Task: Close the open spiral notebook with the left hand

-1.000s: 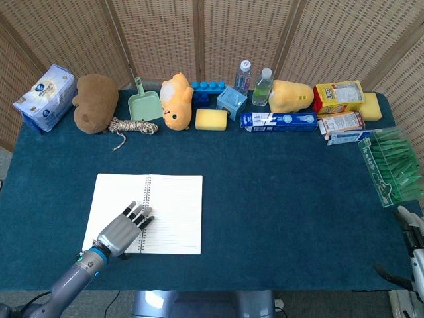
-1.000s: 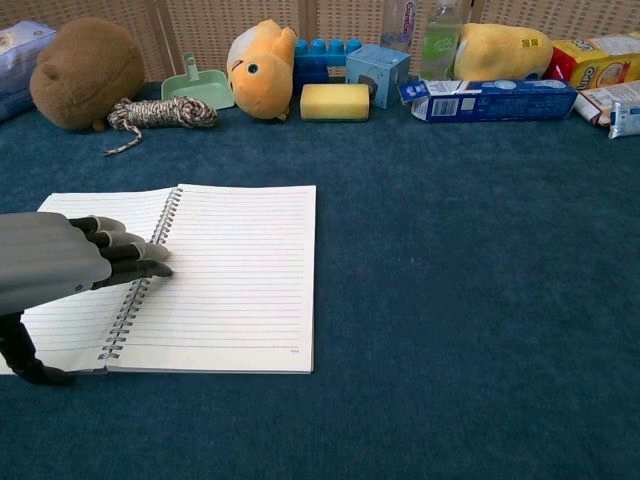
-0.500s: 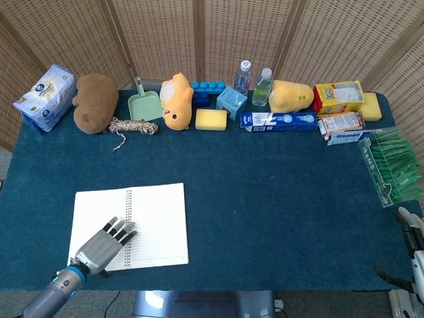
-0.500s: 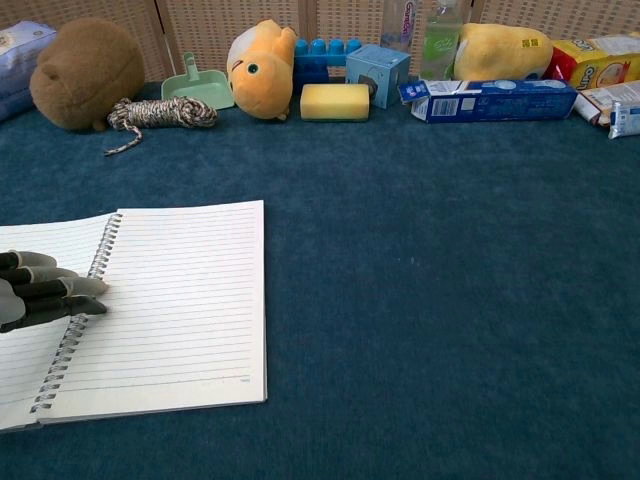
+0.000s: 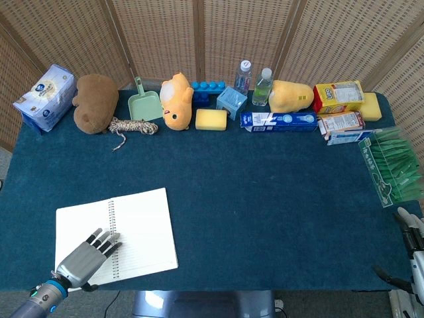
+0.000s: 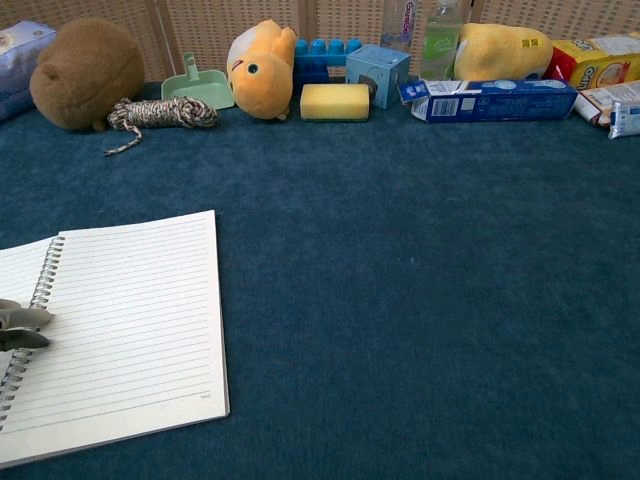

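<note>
Evidently the notebook (image 5: 114, 237) had been dragged, not closed. Across the last second it was seen to slide toward the table's near left corner and to turn slightly, so that its right page (image 6: 120, 325) now sat at a slight angle to the table (image 5: 278, 199) edge. It was still lying fully open, both pages flat, with the spiral (image 5: 113, 237) running down the middle.

The left hand (image 5: 83, 258) had been drawn back with it, and its fingertips (image 5: 106, 242) were laid on the paper at or just beside the spiral. The fingers were held straight and close together, nothing pinched between them. In the chest view only the tips (image 6: 22, 327) could be seen at the left edge.

Of the right hand (image 5: 409, 228), only a part was visible at the far right edge, well apart from the notebook; whether it was spread or curled could not be told.

It was judged that no progress toward closing had been made: no page had been lifted. A page edge would need to be caught and turned over the spiral, and the notebook's nearness to the corner was thought to leave less room for that.
</note>
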Controlling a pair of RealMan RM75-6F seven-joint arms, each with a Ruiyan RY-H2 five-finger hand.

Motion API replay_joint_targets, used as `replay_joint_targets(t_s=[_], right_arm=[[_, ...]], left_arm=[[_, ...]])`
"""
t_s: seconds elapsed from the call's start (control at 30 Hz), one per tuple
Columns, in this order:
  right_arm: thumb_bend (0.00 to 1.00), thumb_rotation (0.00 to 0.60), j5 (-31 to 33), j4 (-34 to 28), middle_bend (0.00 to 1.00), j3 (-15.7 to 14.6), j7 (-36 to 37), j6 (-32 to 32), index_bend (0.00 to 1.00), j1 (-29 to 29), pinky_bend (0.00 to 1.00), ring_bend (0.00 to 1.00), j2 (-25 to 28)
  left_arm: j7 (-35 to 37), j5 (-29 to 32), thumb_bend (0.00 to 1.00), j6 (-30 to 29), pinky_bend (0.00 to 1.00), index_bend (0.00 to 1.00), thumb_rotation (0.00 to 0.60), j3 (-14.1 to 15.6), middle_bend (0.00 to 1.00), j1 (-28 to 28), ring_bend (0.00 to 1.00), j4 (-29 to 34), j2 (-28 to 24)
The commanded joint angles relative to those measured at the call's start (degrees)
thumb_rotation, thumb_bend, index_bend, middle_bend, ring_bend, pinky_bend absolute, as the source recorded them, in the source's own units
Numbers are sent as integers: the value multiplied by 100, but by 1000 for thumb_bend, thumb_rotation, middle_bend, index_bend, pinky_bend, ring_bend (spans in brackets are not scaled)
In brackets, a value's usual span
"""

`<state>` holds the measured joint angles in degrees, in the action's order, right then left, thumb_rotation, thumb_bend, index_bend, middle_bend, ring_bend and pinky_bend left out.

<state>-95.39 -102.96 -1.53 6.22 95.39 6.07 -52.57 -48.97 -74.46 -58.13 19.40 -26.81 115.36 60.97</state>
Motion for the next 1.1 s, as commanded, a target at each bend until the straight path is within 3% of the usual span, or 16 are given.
replay_joint_targets(t_s=[0.03,0.3,0.47,0.63,0.9,1.0,1.1], right_arm=[[0,600,-2,-3,0,-2,-3,0,0,2,0,0,-1],[0,600,-32,-8,0,-16,-18,2,0,9,0,0,-4],[0,600,-26,-13,0,-15,1,8,0,14,0,0,2],[0,600,-60,-13,0,-28,9,14,0,19,0,0,6],[0,600,-154,-20,0,-67,-42,13,0,23,0,0,-11],[0,600,-166,-26,0,-70,-51,23,0,28,0,0,-13],[0,600,-168,-27,0,-69,-34,42,0,36,0,0,-9]], left_arm=[[124,-245,127,-49,0,49,414,147,0,139,0,-20,-91],[346,-1047,128,-339,0,48,415,357,0,459,0,-209,-208],[799,-2039,128,-709,0,13,410,575,0,725,0,-683,-239],[1196,-3070,128,-1283,0,0,406,876,0,1164,0,-1716,-142],[1553,-3836,128,-2270,0,0,409,915,0,1880,0,-3330,291],[1738,-4054,129,-2648,0,0,444,868,0,2109,0,-3930,500],[1789,-4202,129,-2907,0,0,544,800,0,2289,0,-4440,681]])
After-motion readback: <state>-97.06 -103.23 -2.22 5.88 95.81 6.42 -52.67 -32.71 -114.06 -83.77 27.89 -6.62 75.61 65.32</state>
